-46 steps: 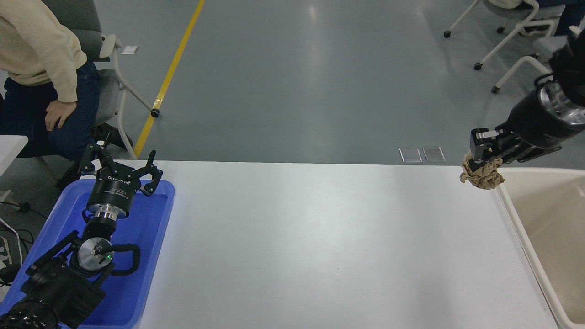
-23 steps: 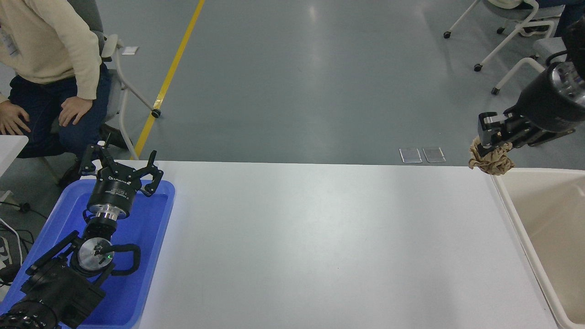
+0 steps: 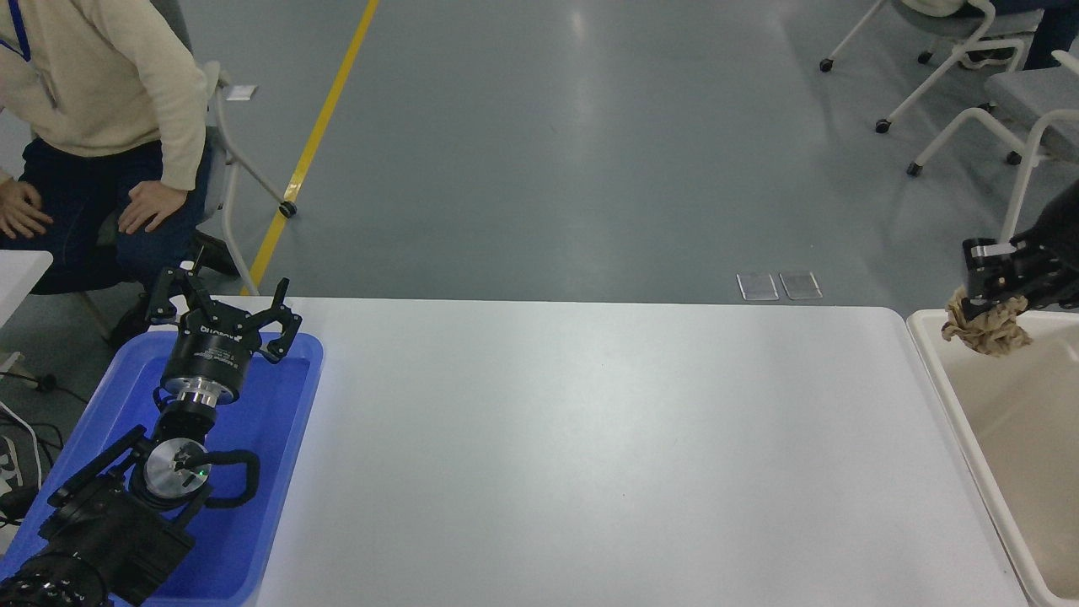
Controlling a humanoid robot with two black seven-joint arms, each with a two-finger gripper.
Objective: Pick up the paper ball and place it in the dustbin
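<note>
Right gripper clamped on paper ball; ball hangs below fingers, over dustbin far corner, just inside rim. Nothing between ball and tub interior. Left gripper parked over blue tray, fingers spread, empty. Seated person far left.

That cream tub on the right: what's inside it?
The dustbin shows only a bare pale interior. The right pincer holds the paper ball over its far corner. The tub's right part lies out of frame.
</note>
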